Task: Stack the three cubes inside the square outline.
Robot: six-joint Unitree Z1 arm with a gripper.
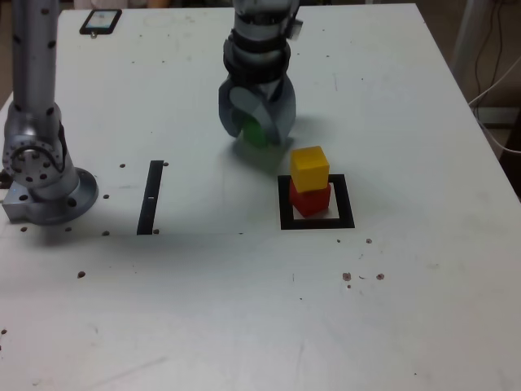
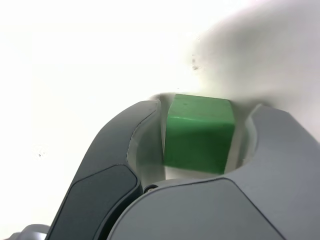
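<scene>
End effector [image 2: 209,106] partly closed, green cube [image 2: 199,135] between its jaws, yellow cube [image 1: 309,169] on red cube [image 1: 311,202] inside square outline [image 1: 345,202]

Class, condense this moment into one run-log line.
hand: around green cube | yellow cube: on red cube | red cube: inside square outline

The green cube [image 2: 197,134] fills most of the room between the jaws of the gripper [image 1: 256,122], with just a narrow gap along its sides. Toward the exterior view's right and nearer that camera, the yellow cube [image 1: 309,169] atop the red cube [image 1: 310,199] blocks a low pass; bare tabletop [image 1: 220,285] beyond the stack gives free room.
</scene>
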